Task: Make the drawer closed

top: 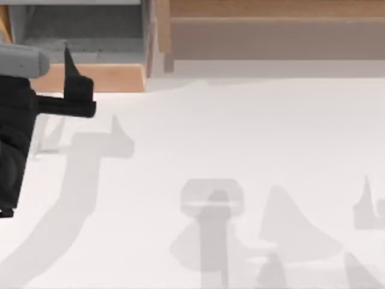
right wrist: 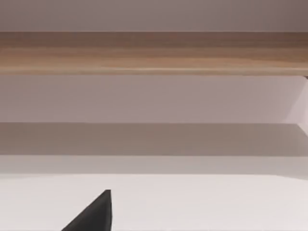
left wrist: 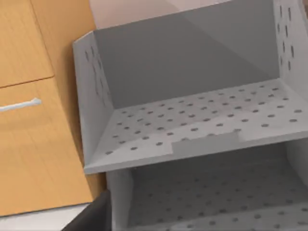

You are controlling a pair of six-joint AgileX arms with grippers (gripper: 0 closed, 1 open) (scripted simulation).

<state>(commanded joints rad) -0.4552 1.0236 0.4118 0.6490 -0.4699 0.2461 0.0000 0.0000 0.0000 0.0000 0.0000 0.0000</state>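
Drawer [top: 90, 42] at the far left of the worktop [top: 240, 156] is not yet shut; its front panel [top: 105, 78], with a light bar handle, is on the wooden cabinet left of the grey rack, whose perforated shelves lie open to the left wrist view. Left gripper [top: 69, 69] sits at the near edge of the orange-brown panel below the rack, one dark finger upright over it; whether the jaws are released or clenched, I cannot tell. Judgement: approach not done, the whole push remains; right arm idle, its gripper [right wrist: 94, 214] low over the bare worktop, jaw state unreadable.
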